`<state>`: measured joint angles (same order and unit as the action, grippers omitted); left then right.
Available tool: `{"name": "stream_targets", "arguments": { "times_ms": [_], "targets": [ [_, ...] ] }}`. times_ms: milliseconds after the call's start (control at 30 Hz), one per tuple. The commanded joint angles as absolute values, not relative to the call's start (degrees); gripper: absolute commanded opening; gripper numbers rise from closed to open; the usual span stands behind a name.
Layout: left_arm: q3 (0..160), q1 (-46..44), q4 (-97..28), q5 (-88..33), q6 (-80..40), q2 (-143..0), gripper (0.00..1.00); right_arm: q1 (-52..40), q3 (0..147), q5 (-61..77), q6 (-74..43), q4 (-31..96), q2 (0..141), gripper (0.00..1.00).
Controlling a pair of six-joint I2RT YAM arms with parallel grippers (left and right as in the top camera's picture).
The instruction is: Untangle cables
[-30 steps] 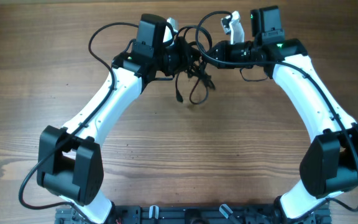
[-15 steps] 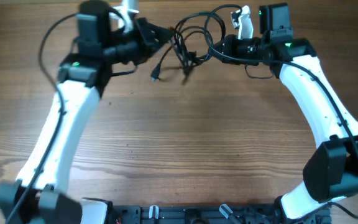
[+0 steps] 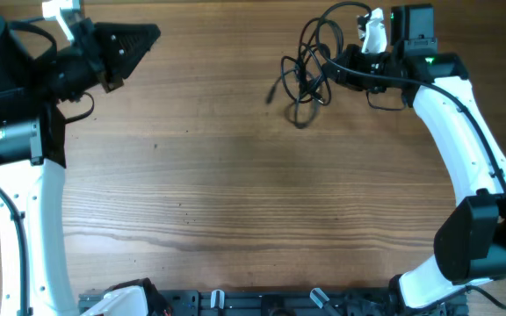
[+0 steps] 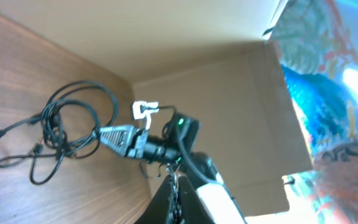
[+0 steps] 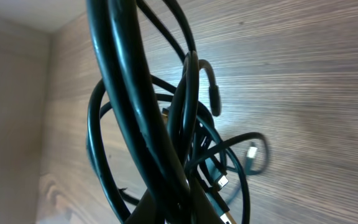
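Grained wooden table (image 3: 235, 219); glossy, looped black cables (image 3: 309, 81).

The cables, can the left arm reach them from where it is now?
Probably not without a long move: the left claw is far off at the left, and the cables hang from the right claw across the table. Nothing visible blocks the way.

I saw a brown wood-grain worktop (image 3: 253, 202) filling the overhead view. In the left wrist view, a plain beige wall (image 4: 185, 25) at the top met a cardboard-coloured panel (image 4: 253, 87). A brightly lit blue-and-red patterned surface (image 4: 328, 93) filled the right edge.
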<state>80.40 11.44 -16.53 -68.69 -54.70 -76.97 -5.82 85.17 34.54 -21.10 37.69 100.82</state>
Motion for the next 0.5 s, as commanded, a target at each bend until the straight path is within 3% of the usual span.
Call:
{"name": "stream_targets", "arguments": {
  "times_ms": [0, 100, 167, 200, 233, 267, 467],
  "targets": [
    [80.9, 9.5, -27.2, -65.0, -39.4, -78.9, 0.04, -6.2, 85.5, 39.1, -21.1, 37.4, 100.9, 0.04],
    [80.9, 5.1, -35.4, -52.1, -36.0, -80.2, 0.08, -6.2, 85.5, 39.1, -21.6, 37.4, 100.9, 0.04],
    [80.9, 0.8, -37.4, -45.0, -36.0, -81.2, 0.24, -6.2, 85.5, 39.1, -21.6, 37.4, 100.9, 0.04],
    [80.9, -1.3, -37.4, -42.6, -36.0, -81.6, 0.41, -6.2, 85.5, 39.1, -21.6, 37.4, 100.9, 0.04],
    [80.9, -4.2, -37.4, -39.5, -36.0, -82.4, 0.51, -6.2, 85.5, 39.1, -21.7, 37.4, 100.9, 0.04],
    [80.9, -6.5, -37.3, -37.0, -36.0, -83.0, 0.57, -6.2, 85.5, 39.0, -21.6, 37.4, 100.9, 0.04],
    [80.9, -20.5, -35.8, -20.0, -42.4, -91.5, 0.62, -6.2, 85.5, 39.1, -21.6, 37.6, 100.9, 0.04]
  ]
}}
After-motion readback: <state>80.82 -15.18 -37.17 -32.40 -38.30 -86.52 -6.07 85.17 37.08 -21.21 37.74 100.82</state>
